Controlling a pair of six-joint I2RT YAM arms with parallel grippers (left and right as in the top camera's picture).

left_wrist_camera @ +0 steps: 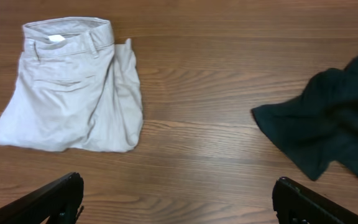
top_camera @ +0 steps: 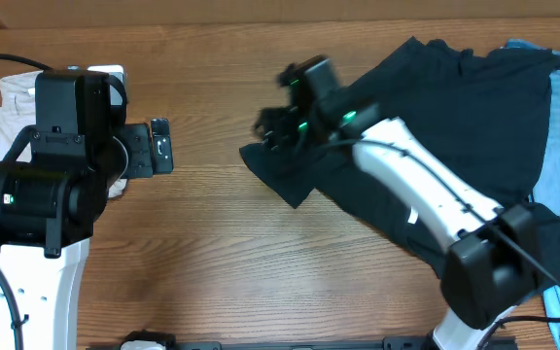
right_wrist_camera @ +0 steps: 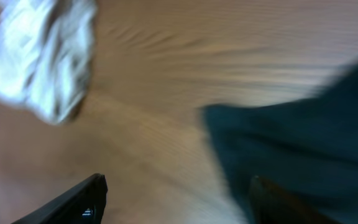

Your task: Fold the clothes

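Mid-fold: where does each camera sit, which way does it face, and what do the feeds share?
Overhead: above the table, looking straight down; left gripper and right gripper show.
Left wrist: wrist-mounted, angled down at the beige trousers and black T-shirt; its open jaws fill the bottom corners.
Right wrist: blurred, low over the T-shirt's edge; its jaws at the bottom.
Shared: both wrist views hold trousers and T-shirt.

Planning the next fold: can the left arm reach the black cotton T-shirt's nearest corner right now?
Probably yes. Only bare wooden table lies between the open left tool and the corner of the black cotton T-shirt; the right arm lying over the shirt might crowd it.
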